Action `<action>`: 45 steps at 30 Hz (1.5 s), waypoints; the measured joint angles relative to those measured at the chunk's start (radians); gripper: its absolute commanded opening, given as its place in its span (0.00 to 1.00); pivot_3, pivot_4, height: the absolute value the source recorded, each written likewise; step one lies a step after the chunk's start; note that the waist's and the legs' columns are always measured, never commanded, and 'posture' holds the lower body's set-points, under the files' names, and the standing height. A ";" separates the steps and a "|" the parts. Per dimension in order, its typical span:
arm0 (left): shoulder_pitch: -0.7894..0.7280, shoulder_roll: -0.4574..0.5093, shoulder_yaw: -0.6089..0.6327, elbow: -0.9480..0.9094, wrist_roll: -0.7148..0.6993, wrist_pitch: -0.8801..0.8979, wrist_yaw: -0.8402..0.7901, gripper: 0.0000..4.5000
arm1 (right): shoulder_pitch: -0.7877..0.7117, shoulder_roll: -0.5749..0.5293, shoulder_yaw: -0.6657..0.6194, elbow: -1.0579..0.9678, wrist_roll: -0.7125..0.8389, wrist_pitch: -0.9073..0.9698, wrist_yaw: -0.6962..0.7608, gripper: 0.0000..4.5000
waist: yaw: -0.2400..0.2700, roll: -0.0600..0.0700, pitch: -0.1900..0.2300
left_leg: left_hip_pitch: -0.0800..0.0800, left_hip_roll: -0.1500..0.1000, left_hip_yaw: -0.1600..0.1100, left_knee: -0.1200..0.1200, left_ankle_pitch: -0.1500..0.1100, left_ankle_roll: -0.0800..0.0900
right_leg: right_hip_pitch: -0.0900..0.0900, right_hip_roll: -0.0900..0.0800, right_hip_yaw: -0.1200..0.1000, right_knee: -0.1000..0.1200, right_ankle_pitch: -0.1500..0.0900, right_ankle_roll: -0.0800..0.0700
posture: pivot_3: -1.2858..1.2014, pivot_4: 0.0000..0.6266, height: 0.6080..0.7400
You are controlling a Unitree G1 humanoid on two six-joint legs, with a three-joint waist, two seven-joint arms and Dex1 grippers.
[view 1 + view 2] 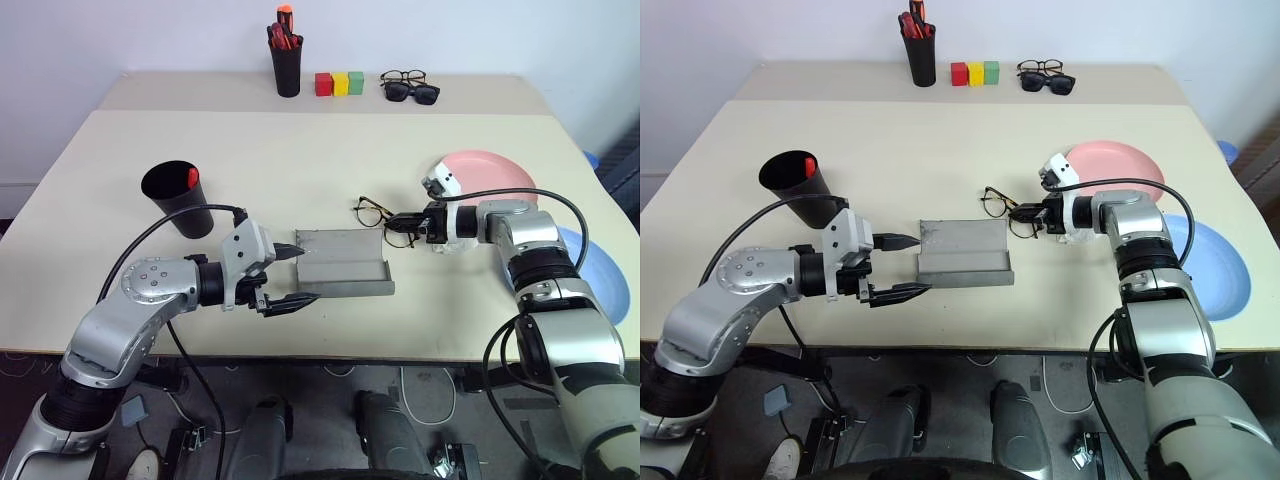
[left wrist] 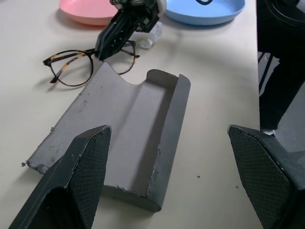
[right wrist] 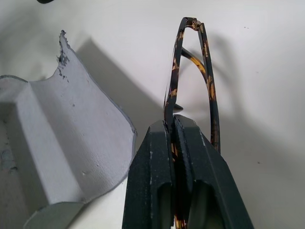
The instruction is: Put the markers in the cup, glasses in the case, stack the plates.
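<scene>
Here the right gripper (image 1: 403, 227) is pinched shut on the glasses' (image 1: 378, 212) thin rim, just right of the open case (image 1: 340, 262); light, springy, fragile, they suit this frame-edge grip. The left gripper (image 1: 290, 277) is spread wide at the case's left end.

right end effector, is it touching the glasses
Touching. The right wrist view shows the right end effector shut on the glasses, their frame pinched between both fingers.

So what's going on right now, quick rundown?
Right gripper shut on the glasses, beside the open case. Left gripper open at the case's near end. Marker in the cup; plates unstacked. Nothing in the way.
</scene>
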 measured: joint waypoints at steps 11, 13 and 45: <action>0.032 -0.039 0.011 0.063 0.035 -0.142 0.011 0.89 | 0.161 -0.045 -0.175 -0.481 0.165 -0.041 -0.043 0.00 | -0.003 0.002 0.001 | -0.001 0.001 0.000 -0.001 0.000 0.000 | -0.002 0.000 0.000 0.001 0.000 0.000 | 0.52 0.24 1.00; 0.064 -0.053 0.039 0.083 0.028 -0.176 0.010 0.89 | 0.223 -0.047 -0.174 -0.618 0.221 0.003 -0.031 0.00 | 0.001 0.002 0.001 | -0.001 0.001 0.000 -0.001 0.000 0.000 | -0.002 0.000 0.000 0.000 0.000 0.000 | 0.52 0.24 1.00; 0.298 0.153 0.272 0.078 -0.195 -0.221 -0.292 0.89 | 0.389 -0.012 0.106 -0.725 0.171 -0.107 0.007 0.00 | -0.001 0.002 0.001 | -0.001 0.001 0.001 -0.001 0.000 0.000 | -0.003 0.000 0.000 -0.001 -0.002 -0.004 | 0.52 0.24 1.00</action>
